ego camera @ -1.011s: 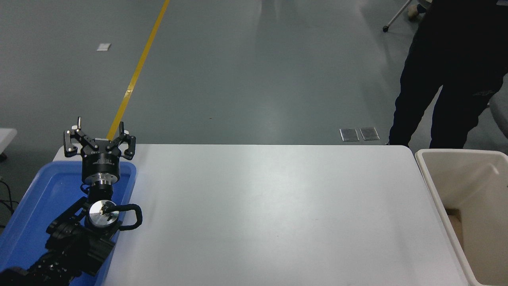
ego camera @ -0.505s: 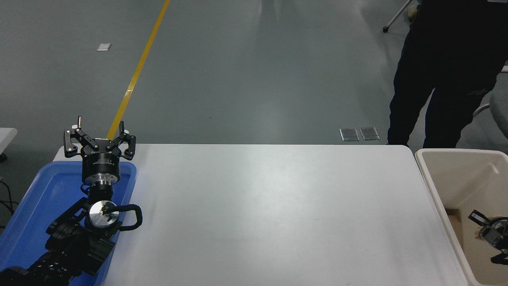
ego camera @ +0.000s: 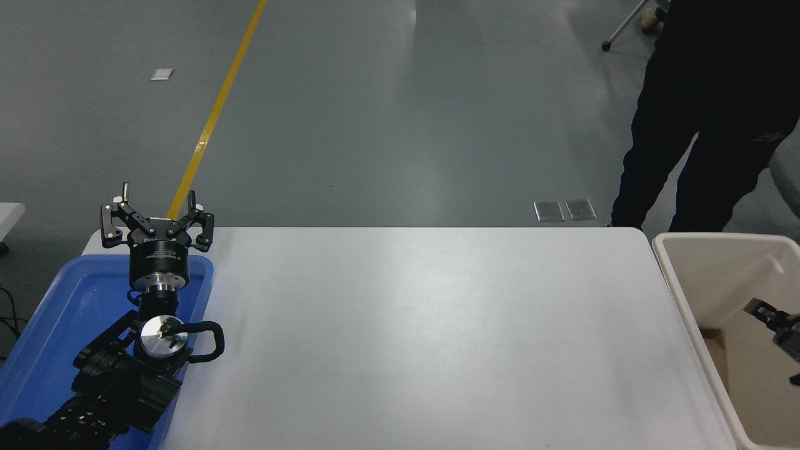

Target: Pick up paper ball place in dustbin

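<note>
Paper ball is nowhere I can see, neither on the white tabletop (ego camera: 425,337) nor in the visible part of the dustbin (ego camera: 706,247), though a brown patch at the bin's bottom may be something else; crumpled paper ought to be light, soft and springy, best pinched across its middle. Right end effector (ego camera: 778,325) hangs inside the bin at the frame's edge, too cut off to tell its grip, while the left end effector (ego camera: 156,212) sits spread wide and empty above the blue tray (ego camera: 69,312).
</note>
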Robot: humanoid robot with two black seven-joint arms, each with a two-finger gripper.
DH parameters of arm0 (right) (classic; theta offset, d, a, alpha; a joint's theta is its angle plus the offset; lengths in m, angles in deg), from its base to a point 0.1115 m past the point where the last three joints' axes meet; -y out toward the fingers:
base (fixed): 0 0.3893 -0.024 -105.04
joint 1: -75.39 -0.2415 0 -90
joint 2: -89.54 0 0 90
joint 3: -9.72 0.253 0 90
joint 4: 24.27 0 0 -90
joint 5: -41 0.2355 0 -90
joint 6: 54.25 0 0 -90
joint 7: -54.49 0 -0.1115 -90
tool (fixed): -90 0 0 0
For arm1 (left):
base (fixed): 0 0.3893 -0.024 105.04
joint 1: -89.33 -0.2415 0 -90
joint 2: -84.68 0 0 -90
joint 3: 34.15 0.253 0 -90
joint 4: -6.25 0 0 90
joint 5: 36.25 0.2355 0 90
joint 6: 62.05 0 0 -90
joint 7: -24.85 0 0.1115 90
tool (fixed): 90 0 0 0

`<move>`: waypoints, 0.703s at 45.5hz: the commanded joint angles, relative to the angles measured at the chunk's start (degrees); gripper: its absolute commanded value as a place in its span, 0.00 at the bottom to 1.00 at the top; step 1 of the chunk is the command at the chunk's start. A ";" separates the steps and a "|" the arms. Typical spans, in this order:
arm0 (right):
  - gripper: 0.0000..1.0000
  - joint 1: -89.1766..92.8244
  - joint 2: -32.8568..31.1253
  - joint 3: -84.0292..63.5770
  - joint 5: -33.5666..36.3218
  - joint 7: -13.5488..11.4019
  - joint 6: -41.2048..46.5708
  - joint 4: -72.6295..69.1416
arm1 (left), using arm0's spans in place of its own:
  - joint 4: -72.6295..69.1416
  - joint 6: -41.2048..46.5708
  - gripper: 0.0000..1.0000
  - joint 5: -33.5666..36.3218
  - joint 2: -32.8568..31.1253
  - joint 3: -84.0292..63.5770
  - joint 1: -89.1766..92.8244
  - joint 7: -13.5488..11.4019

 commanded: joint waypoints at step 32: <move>1.00 -69.37 17.62 -9.29 -6.68 0.41 36.60 -57.65 | 0.00 0.00 0.99 0.00 -0.02 0.00 -0.10 0.08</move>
